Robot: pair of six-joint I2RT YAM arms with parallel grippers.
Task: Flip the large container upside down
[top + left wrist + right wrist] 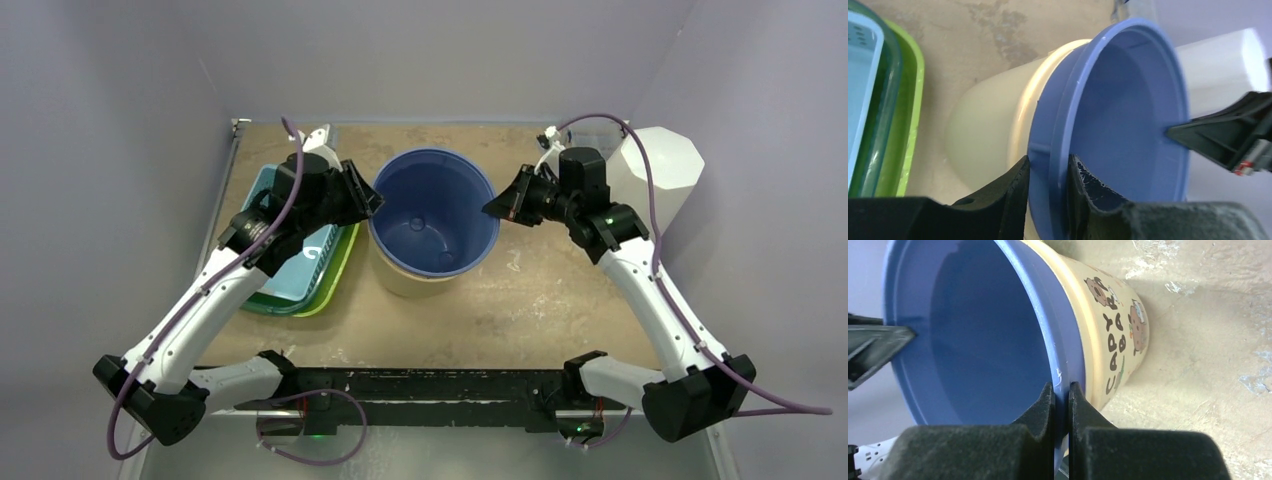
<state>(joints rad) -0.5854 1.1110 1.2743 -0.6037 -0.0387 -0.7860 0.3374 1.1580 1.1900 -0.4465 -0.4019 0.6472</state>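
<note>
The container [432,215] is seen standing upright at the middle of the desk [560,300], its open mouth turned upward. Its inside, rim [1048,310] and outer wall are blue, and it sits in a separate cream bin with dark lettering and small cartoon animals printed on it. The right hand [1061,387] is closed on the rim at the right side, one finger being pressed to the inner face and the other to the outer face. The left hand [1048,160] is set over the rim at the opposite, left side, one finger inside and one outside; the rim is only straddled there, not pinched. To the left of the container, just beside it, a light blue basket [300,265] is nested in a green tray [335,280]. A white object [655,165] is seen at the far right corner, behind the right arm
</note>
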